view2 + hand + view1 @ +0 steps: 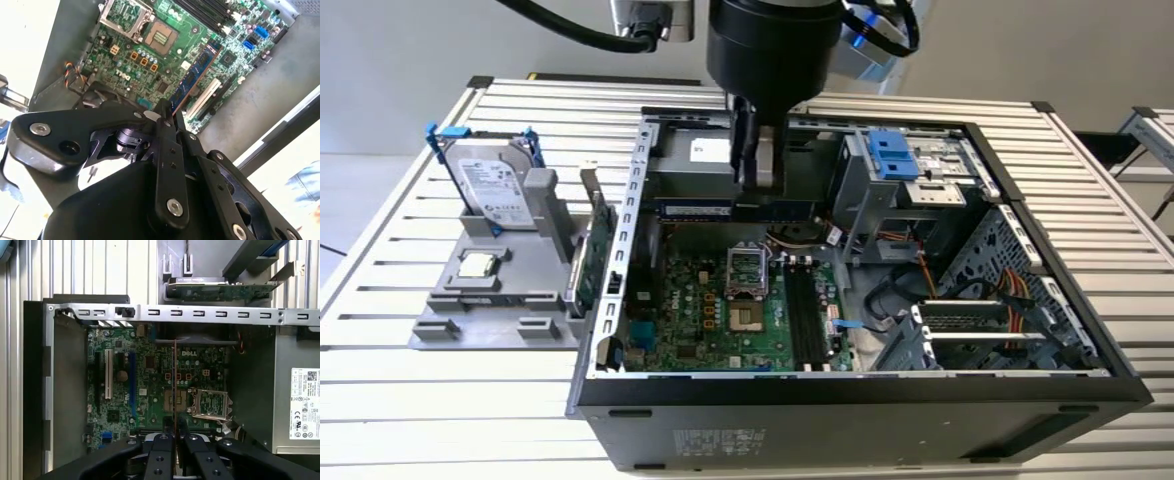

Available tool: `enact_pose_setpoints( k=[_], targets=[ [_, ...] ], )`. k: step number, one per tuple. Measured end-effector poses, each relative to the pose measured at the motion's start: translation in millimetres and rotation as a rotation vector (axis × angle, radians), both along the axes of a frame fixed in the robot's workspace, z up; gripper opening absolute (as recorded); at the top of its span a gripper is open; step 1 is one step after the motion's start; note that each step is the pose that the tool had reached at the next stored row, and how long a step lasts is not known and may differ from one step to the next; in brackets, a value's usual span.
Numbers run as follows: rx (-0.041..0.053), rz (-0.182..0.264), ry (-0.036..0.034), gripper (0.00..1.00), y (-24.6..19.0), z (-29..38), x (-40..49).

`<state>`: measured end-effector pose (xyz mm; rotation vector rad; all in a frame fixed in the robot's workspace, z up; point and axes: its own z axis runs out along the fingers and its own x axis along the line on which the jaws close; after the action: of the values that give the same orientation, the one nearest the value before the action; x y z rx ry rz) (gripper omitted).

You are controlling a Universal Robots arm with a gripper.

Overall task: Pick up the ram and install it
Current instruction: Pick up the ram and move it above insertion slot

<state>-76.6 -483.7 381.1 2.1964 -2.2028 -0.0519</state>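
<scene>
Black gripper (758,188), fingers clenched on the slim dark-blue ram stick (707,210), holds it above the green motherboard (700,310) in the open black computer case (854,400) (crosswise to the long black memory slots (807,320), so squaring up and keeping level seem key).

The gripper (175,444) clamps the ram (174,385) between its fingers (161,452). The ram is seen edge-on, reaching out ahead of them above the green motherboard (145,390). Farther beyond the gripper, past the case's metal rail (200,313), stands a green expansion card (220,290).
</scene>
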Motion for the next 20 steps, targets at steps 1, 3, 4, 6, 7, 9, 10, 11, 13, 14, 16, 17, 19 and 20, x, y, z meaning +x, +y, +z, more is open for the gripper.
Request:
enact_pose_setpoints(
  k=[1, 3, 4, 6, 7, 9, 10, 11, 13, 14, 16, 17, 19, 20],
  targets=[
    [0.0001, 0.000, 0.0000, 0.00, 0.0, -0.1, 1.7],
    [0.0000, 0.000, 0.0003, 0.00, 0.0, 0.0, 4.9],
    [0.0001, 0.000, 0.0003, 0.00, 0.0, 0.0, 6.5],
    [0.0000, 0.000, 0.0004, 0.00, 0.0, 0.0, 9.4],
    [0.0001, 0.000, 0.0004, 0.00, 0.0, 0.0, 10.9],
    [0.0001, 0.000, 0.0004, 0.00, 0.0, 0.0, 14.0],
    [0.0000, 0.000, 0.0005, 0.00, 0.0, 0.0, 15.7],
    [0.0000, 0.000, 0.0005, 0.00, 0.0, 0.0, 17.4],
    [0.0000, 0.000, 0.0007, 0.00, 0.0, 0.0, 20.6],
    [0.0000, 0.000, 0.0007, 0.00, 0.0, 0.0, 22.4],
    [0.0000, 0.000, 0.0007, 0.00, 0.0, 0.0, 25.5],
    [0.0001, 0.000, 0.0008, 0.00, 0.0, 0.0, 26.9],
    [0.0000, 0.000, 0.0008, 0.00, 0.0, 0.0, 30.2],
    [0.0001, 0.000, 0.0008, 0.00, 0.0, 0.0, 31.6]
  ],
)
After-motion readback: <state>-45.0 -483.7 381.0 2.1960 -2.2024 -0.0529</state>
